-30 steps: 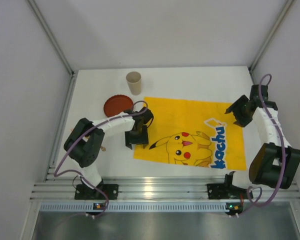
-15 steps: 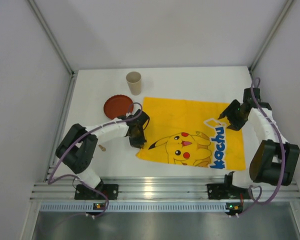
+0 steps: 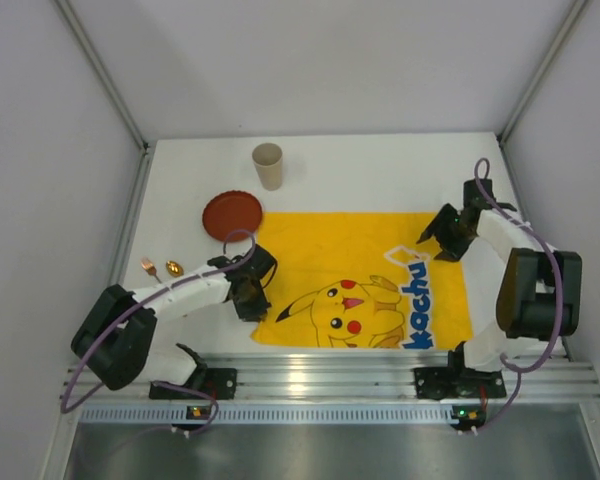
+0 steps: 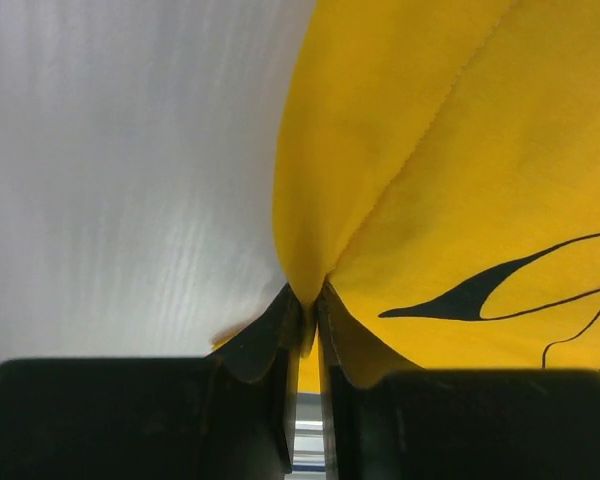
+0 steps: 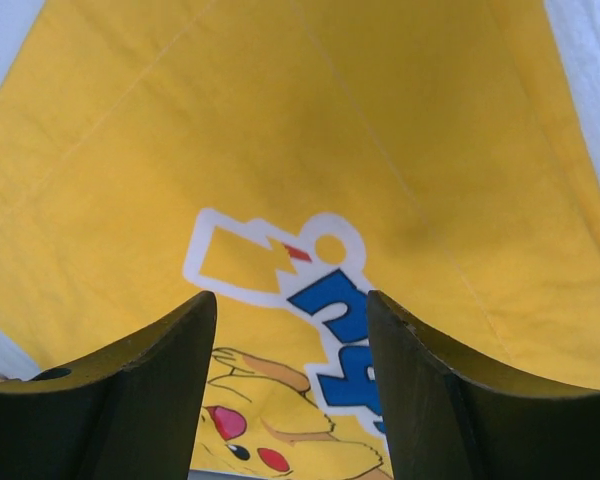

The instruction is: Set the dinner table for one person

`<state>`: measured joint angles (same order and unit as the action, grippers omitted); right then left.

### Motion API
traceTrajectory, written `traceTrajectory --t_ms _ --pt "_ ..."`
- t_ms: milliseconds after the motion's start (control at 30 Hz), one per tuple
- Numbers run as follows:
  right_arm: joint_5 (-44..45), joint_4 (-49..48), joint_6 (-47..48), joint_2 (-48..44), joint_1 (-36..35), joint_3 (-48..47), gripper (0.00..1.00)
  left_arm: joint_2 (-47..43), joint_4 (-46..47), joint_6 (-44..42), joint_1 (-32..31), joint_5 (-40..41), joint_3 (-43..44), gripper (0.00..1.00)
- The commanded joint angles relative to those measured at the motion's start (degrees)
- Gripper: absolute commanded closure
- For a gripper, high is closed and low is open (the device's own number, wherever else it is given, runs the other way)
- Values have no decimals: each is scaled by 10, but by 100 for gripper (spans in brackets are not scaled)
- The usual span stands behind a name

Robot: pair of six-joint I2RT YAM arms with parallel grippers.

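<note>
Cloth [image 3: 350,250] lies on the white worktop [image 3: 380,165], left pincer [image 4: 308,310] pinching its near-left edge, right pincer [image 5: 290,296] spread above its lettering. Red plate [image 3: 232,215], paper cup [image 3: 268,165] and spoon [image 3: 174,268] sit beside it, not yet arranged.

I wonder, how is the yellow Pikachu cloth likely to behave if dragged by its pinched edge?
Probably floppy: the yellow cloth gathers into folds where the left claw pinches it. It likely slides easily over the smooth white table. Pulled from one edge, it may wrinkle or skew rather than shift as a sheet.
</note>
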<state>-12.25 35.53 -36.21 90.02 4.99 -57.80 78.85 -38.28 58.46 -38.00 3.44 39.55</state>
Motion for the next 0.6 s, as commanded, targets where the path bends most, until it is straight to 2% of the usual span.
traceTrajectory --t_ms 0,67,100,167,233,400,567 --pt "-9 -43 -5 31 -22 -11 38 -30 -86 32 -1 31 -19 81" --pt "-11 -61 -7 54 -32 -17 39 -37 -93 29 -3 33 -17 51" --pt "-13 -65 -7 63 -36 -20 39 -41 -100 28 -2 37 -12 31" --pt "-13 -83 -6 91 -44 -31 39 -46 -125 22 -2 48 4 22" --pt "-14 -99 -6 117 -46 -37 39 -49 -154 19 -2 59 28 16" --pt "-17 -139 -16 153 -46 -48 41 -49 -205 5 -2 75 82 16" --pt "-21 -135 -26 166 -46 -53 43 -48 -252 -11 -1 102 159 16"
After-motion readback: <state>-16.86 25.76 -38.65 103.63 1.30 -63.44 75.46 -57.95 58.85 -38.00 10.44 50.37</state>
